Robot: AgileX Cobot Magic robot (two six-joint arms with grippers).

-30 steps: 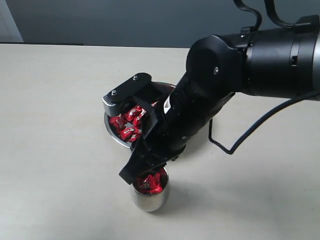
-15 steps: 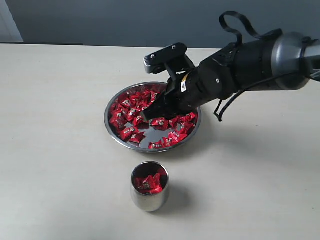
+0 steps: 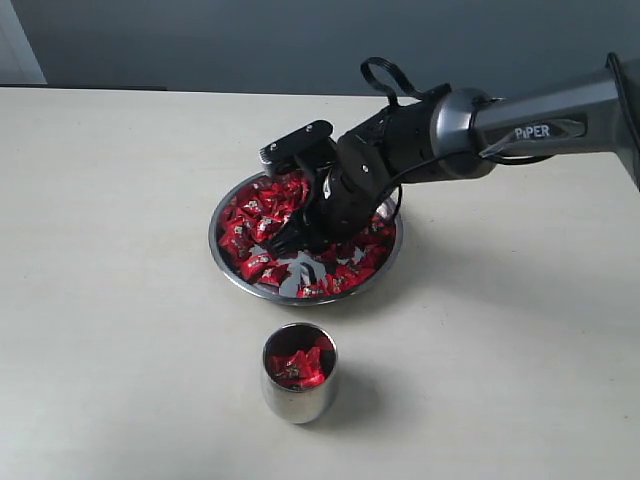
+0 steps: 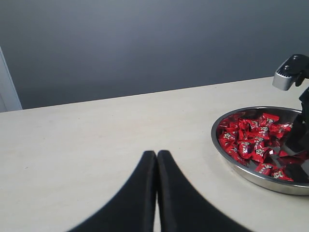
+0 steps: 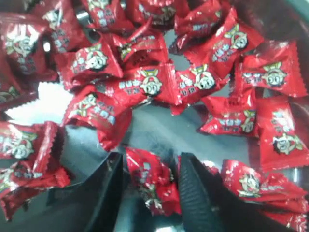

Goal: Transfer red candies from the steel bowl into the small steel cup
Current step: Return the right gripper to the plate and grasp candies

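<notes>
The steel bowl (image 3: 216,243) sits mid-table, full of red candies (image 3: 252,214). My right gripper (image 3: 292,240) reaches down into it. In the right wrist view that gripper (image 5: 150,166) is open, its two black fingers (image 5: 108,186) standing on either side of one red candy (image 5: 153,186) lying on the bowl floor (image 5: 154,128). The small steel cup (image 3: 298,398) stands in front of the bowl with a few red candies (image 3: 297,365) inside. My left gripper (image 4: 157,154) is shut and empty, hovering over the bare table to the left of the bowl (image 4: 234,159).
The beige table (image 3: 110,300) runs wide on every side of the bowl and cup. A grey wall (image 4: 145,43) stands behind it. The right arm (image 3: 520,125) stretches in from the right, above the tabletop.
The right gripper has left the spot above the cup, swung back over the bowl and come down among the candies. The cup and bowl have not moved.
</notes>
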